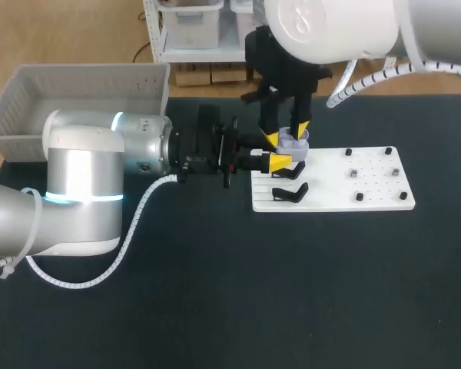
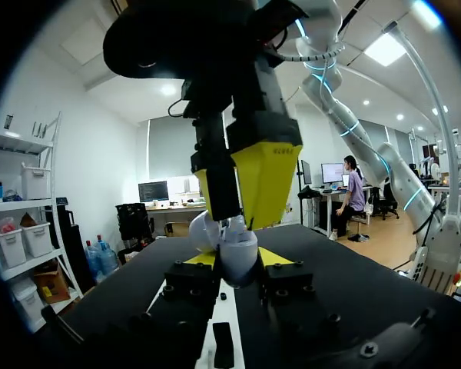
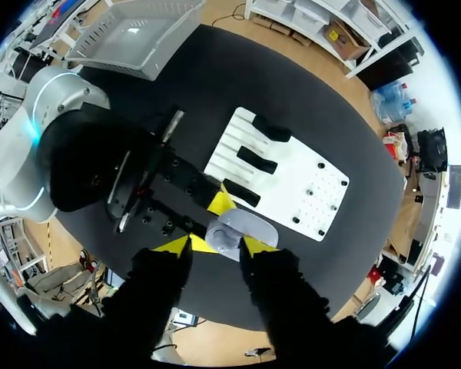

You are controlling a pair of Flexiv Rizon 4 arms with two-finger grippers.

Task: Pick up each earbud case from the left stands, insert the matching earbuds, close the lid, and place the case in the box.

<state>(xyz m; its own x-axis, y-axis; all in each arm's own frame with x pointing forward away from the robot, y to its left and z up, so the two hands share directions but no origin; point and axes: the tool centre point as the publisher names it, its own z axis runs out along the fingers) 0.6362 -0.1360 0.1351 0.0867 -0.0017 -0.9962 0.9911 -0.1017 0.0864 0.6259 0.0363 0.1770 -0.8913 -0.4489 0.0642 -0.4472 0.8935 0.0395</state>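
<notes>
1. L gripper (image 2: pixel 238 258) closest to me: tips clamped on earbud case (image 2: pixel 235 244), one on each side.
2. Earbud case is held over the left end of white stand board (image 1: pixel 369 198), by black stands (image 1: pixel 290 192).
3. R gripper (image 1: pixel 286 135) is right atop the case; I can't tell its grip.
4. Grey box (image 1: pixel 31 100) is well apart, back left.

So the left arm (image 1: pixel 84 192) is a chunky silver-white tube with a glowing cyan ring, the right arm (image 1: pixel 346 31) same glossy white. Both carry white spiral-wrapped cables. The left gripper (image 2: pixel 238 259) is black, little screws, yellow tips.
</notes>
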